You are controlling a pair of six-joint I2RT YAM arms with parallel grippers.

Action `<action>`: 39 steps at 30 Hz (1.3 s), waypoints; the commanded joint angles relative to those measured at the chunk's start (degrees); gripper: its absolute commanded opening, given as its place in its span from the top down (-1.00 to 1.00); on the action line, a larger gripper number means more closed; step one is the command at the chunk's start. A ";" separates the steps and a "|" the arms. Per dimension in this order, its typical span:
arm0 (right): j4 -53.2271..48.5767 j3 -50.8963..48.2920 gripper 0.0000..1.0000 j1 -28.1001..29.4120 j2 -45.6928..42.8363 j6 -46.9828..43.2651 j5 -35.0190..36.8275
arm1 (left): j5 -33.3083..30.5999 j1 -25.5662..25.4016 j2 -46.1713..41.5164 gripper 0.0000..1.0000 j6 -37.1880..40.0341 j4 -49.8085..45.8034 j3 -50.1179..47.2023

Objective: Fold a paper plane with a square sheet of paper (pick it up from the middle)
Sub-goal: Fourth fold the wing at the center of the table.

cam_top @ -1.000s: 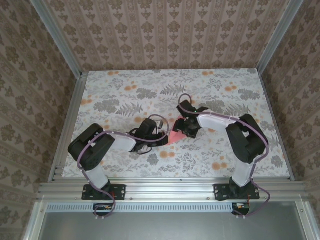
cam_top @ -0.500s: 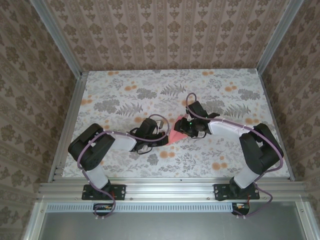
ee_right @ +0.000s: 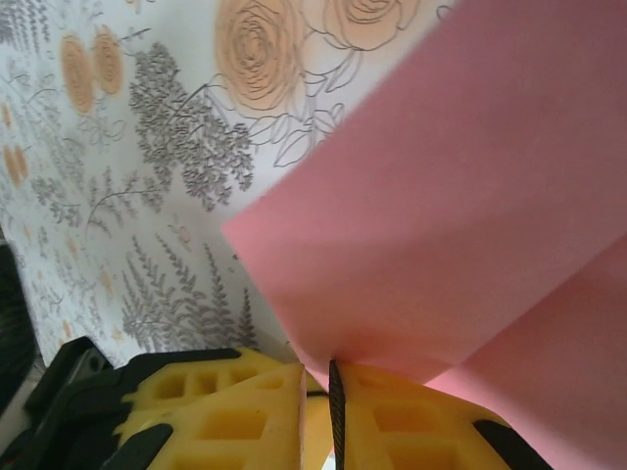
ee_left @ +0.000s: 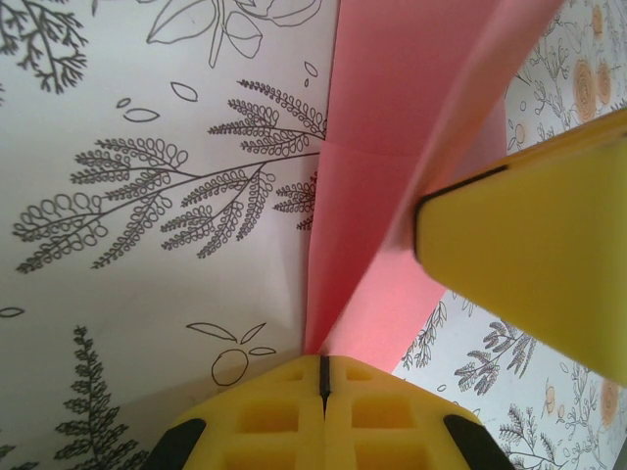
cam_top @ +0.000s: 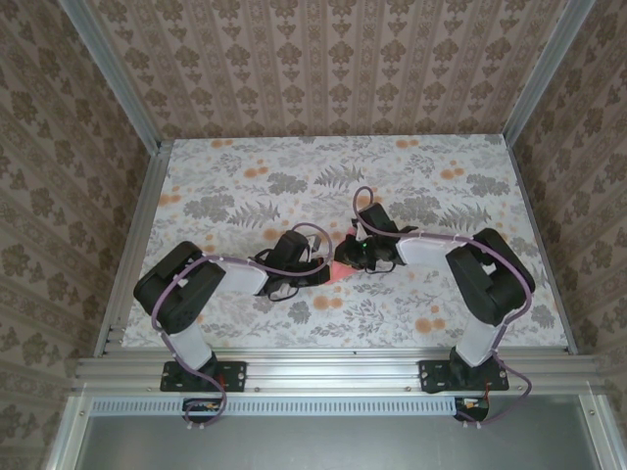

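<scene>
Fig.: paper plane (cam_top: 340,272) at mid-counter (cam_top: 225,176), btwn my two arms. L jaws pressed together on its crease end; R jaws part open at a folded edge. Paper is light, thin & tears easily, so best gripped at the stiffer centre fold.

left tool (ee_left: 321,374) clamped, right tool (ee_right: 333,384) part open

Left wrist: pink-red folded paper plane (ee_left: 382,147) pinched at its narrow end.
Left gripper (ee_left: 321,370): yellow gridded jaws closed to a thin seam, with the paper rising out of it in a V over the white tabletop with grey fern print (ee_left: 147,196). Second yellow pad (ee_left: 529,264) comes in from the right, touching the paper's right flap.
</scene>
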 commanded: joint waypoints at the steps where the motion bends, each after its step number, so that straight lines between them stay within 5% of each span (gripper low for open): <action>1: 0.55 1.87 0.65 0.21 1.77 0.40 0.37 | -1.14 -0.40 2.66 0.91 1.19 -7.65 -0.68; 23: 1.78 1.18 0.63 -0.21 4.99 0.18 0.98 | -0.81 -0.27 -0.05 0.91 1.73 -8.86 -0.35; 39: -2.67 2.13 0.62 -0.18 7.60 0.43 2.13 | 5.69 1.10 -3.44 0.87 -1.04 -2.74 1.47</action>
